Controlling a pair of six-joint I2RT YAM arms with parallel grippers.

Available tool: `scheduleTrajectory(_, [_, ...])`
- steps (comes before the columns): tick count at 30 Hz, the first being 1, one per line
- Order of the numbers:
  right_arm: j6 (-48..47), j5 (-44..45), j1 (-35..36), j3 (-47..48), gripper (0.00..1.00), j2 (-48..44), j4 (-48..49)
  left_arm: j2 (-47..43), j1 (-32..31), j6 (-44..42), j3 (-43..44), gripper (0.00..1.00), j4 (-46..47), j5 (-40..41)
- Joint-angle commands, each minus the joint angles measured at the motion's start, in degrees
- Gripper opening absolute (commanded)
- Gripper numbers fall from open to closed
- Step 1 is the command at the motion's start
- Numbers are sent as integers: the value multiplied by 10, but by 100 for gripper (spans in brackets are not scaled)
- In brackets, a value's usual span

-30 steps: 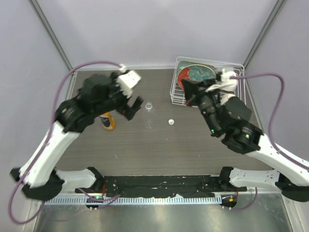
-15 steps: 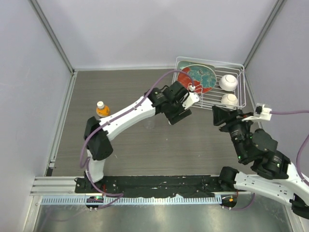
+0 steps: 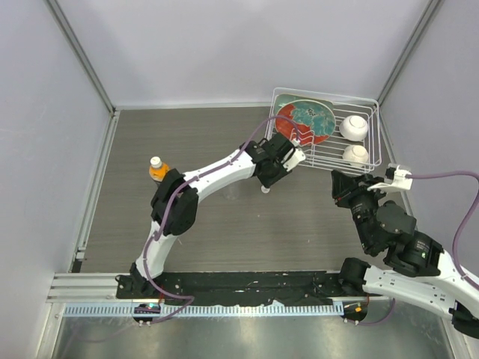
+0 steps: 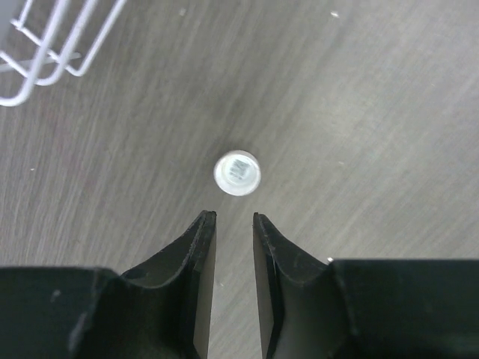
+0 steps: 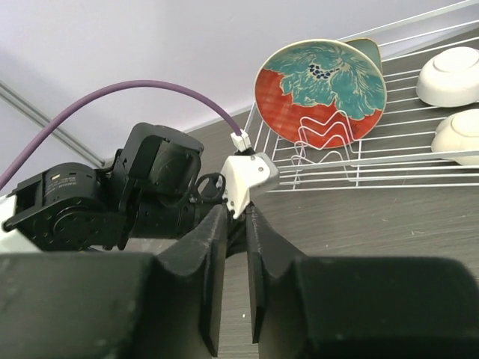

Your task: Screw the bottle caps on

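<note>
A small white bottle cap (image 4: pixel 236 173) lies flat on the dark table, just beyond the tips of my left gripper (image 4: pixel 230 218). Its jaws stand a narrow gap apart, narrower than the cap, with nothing between them. From above, the same cap (image 3: pixel 264 189) peeks out under my left gripper (image 3: pixel 267 178) at mid-table. The orange bottle (image 3: pixel 158 172) stands upright at the left with a pale cap (image 3: pixel 156 161) on its neck. I cannot make out the clear bottle; the left arm crosses the middle. My right gripper (image 3: pixel 341 187) is slightly open and empty, and its wrist view looks at the left wrist.
A white wire rack (image 3: pixel 374 112) at the back right holds a red-and-teal plate (image 3: pixel 307 118) and two white bowls (image 3: pixel 353 127) (image 3: pixel 356 154). A corner of the rack (image 4: pixel 52 52) lies just up-left of the cap. Walls close in on the left, back and right.
My left arm has swung from beside the orange bottle to the middle of the table, above the white cap, and its jaws have narrowed. My right arm has pulled back from the rack.
</note>
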State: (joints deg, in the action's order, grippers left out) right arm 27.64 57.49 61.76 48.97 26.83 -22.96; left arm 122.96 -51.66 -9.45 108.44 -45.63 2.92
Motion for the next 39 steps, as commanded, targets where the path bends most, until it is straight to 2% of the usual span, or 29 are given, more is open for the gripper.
scheduleTrajectory(1, [13, 23, 0, 2, 27, -22, 7, 21, 31, 10, 0, 29, 55, -13])
scheduleTrajectory(6, [14, 17, 0, -2, 29, -42, 9, 38, 42, 8, -4, 28, 57, -27])
scheduleTrajectory(18, [8, 14, 0, -10, 31, -35, 12, 63, 43, 15, -10, 39, 70, -56])
scheduleTrajectory(32, [0, -5, 0, -6, 30, -27, 17, 77, 49, -3, -32, 40, 91, -63])
scheduleTrajectory(35, [0, -8, 0, -6, 29, -25, 20, 83, 49, -9, -32, 35, 88, -74])
scheduleTrajectory(36, [-1, -10, 0, -6, 29, -24, 20, 83, 49, -10, -32, 24, 88, -83])
scheduleTrajectory(39, [-3, -12, 0, -5, 28, -22, 22, 84, 49, -13, -30, 13, 80, -99])
